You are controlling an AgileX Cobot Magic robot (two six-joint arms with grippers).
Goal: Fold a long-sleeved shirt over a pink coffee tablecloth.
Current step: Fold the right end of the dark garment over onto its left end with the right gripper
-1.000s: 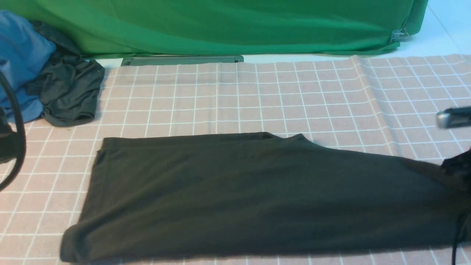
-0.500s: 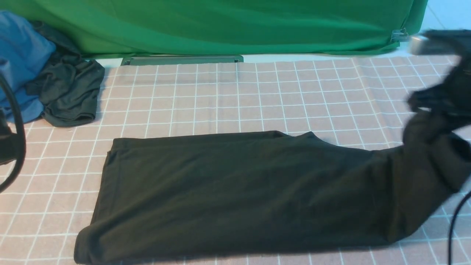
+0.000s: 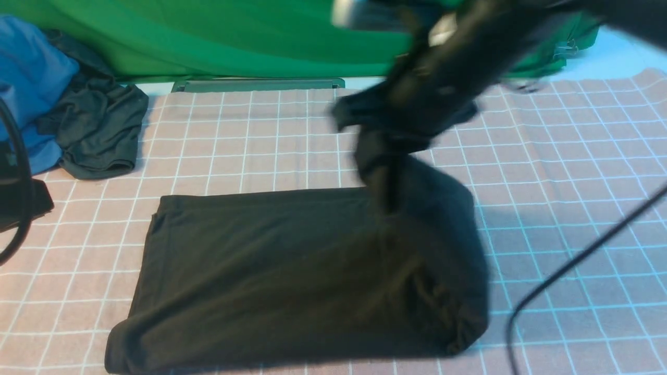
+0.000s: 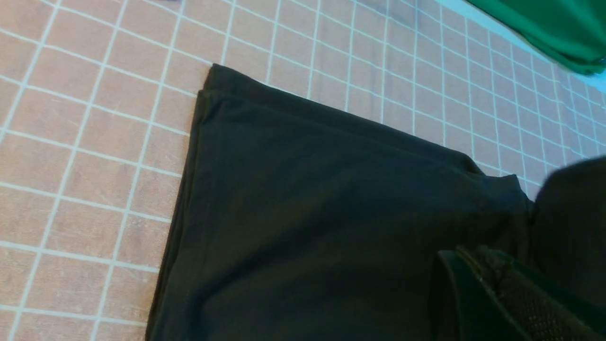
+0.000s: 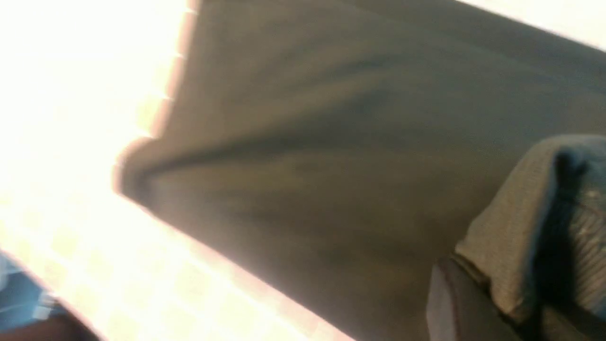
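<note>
The long-sleeved shirt (image 3: 271, 271) lies as a black band on the pink coffee tablecloth (image 3: 547, 156), its print and label hidden. My right gripper (image 3: 380, 120) is shut on the shirt's right end and holds it up above the band's middle, blurred by motion. The cloth hangs from it down to a rounded fold (image 3: 458, 312). In the right wrist view a bunch of shirt (image 5: 307, 166) is clamped in the right gripper (image 5: 511, 246). My left gripper (image 4: 492, 270) hovers over the flat shirt (image 4: 307, 213), fingers together, holding nothing.
A blue garment (image 3: 31, 78) and a smaller dark grey garment (image 3: 99, 130) are heaped at the back left. A green cloth (image 3: 260, 36) hangs along the back above a grey bar (image 3: 260, 85). A black cable (image 3: 573, 260) crosses the right side. My left arm (image 3: 21, 203) sits at the left edge.
My right gripper has lifted the shirt's right end from the tablecloth and swept it up and left over the band. The shirt's right part now doubles back; the left gripper stayed put.
</note>
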